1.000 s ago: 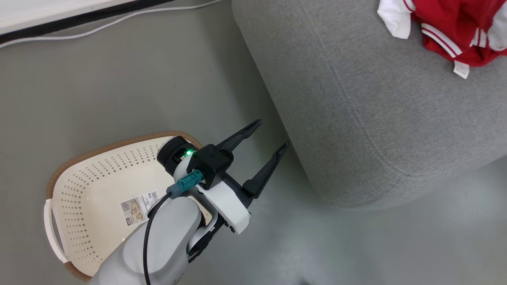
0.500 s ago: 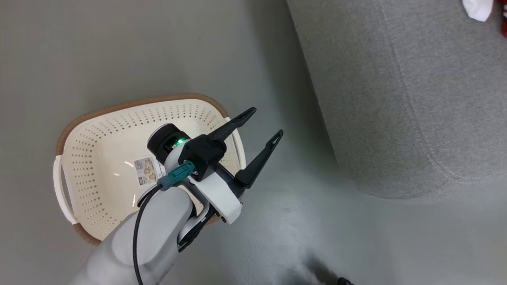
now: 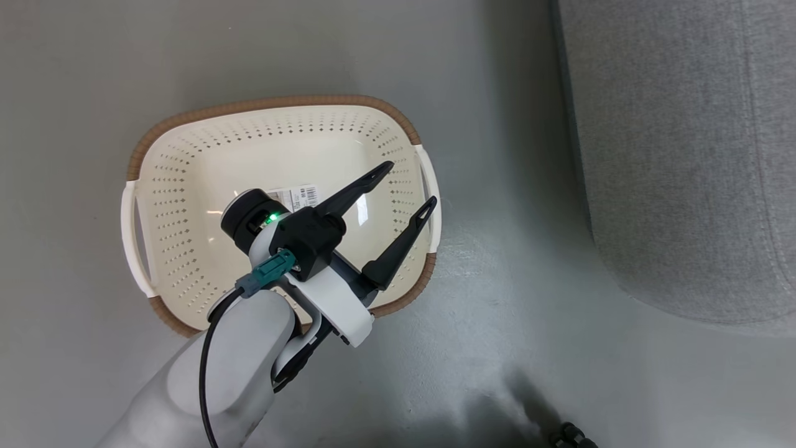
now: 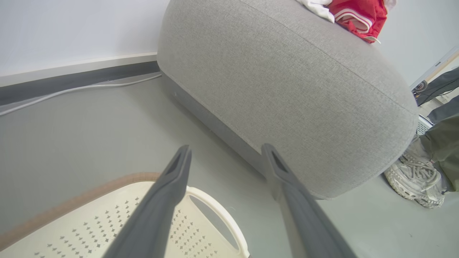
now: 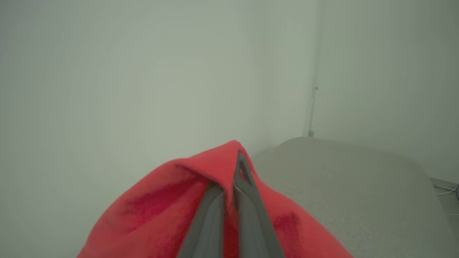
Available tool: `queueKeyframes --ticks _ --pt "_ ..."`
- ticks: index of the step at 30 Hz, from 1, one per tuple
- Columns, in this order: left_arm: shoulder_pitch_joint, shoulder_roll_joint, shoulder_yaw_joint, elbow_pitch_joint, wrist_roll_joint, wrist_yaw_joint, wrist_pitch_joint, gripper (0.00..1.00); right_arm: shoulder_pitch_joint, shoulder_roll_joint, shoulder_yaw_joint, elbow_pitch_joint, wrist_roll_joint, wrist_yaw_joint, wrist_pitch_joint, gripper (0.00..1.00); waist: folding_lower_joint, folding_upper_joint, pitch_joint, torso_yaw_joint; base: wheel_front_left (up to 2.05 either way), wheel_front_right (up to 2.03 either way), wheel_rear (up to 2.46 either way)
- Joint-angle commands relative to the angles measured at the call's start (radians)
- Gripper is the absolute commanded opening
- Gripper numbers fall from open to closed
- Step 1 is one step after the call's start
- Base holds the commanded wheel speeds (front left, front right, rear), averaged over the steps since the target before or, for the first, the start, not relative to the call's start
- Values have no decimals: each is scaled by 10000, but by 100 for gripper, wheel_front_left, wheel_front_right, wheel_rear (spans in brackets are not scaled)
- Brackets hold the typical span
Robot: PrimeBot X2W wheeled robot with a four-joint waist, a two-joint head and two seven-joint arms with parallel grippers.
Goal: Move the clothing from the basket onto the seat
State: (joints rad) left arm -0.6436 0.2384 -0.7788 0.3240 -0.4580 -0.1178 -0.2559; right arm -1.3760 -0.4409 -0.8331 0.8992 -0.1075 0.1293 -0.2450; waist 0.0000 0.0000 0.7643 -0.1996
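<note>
The cream basket (image 3: pixel 280 102) stands on the floor with just a label sticker (image 3: pixel 298 196) on its base. My left gripper (image 3: pixel 410 185) hovers open over its right half, nothing between the fingers. In the left wrist view the same gripper (image 4: pixel 226 147) points past the basket's handle (image 4: pixel 222 215) toward the grey seat (image 4: pixel 287 79), where red and white clothing (image 4: pixel 360 16) lies on top. In the right wrist view my right gripper (image 5: pixel 229 172) is shut on red clothing (image 5: pixel 161 204) that drapes over its fingers, beside the seat (image 5: pixel 340 186). The seat (image 3: pixel 684 155) lies right of the basket.
A person's white shoe (image 4: pixel 412 177) rests on the floor by the seat's far end. A pale cable (image 4: pixel 71 89) runs along the dark baseboard. Grey floor separates the basket from the seat. A small dark object (image 3: pixel 572 435) sits at the head view's bottom edge.
The head camera has swung left, so the basket now sits near the centre and the seat at the right edge. The garment on the seat has left that view. My left gripper stays open.
</note>
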Motion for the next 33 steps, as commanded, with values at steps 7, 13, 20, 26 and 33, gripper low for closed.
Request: queueKeyframes --ticks 7,13,20,26,33 --pt "-43 -127 384 -242 36 -6 -58 100 1253 -49 772 822 821 14 -162 24 0 0 -323 287 0 0 0" --pt "62 -287 541 -216 40 -38 -58 100 2954 273 1761 281 1827 14 -165 100 0 0 -845 397 0 0 0" --pt "507 -536 1088 -83 37 -68 -58 100 5404 1037 3299 -1105 3195 14 -167 100 0 0 -1873 525 0 0 0" --pt "1117 -806 1733 142 72 -87 -58 100 6823 1464 4562 -2158 3934 14 -167 100 0 0 -2814 727 0 0 0" --pt "1857 -1089 2737 469 202 -100 -58 100 7787 1943 6014 -3285 4221 14 -167 100 0 0 -3864 1147 0 0 0"
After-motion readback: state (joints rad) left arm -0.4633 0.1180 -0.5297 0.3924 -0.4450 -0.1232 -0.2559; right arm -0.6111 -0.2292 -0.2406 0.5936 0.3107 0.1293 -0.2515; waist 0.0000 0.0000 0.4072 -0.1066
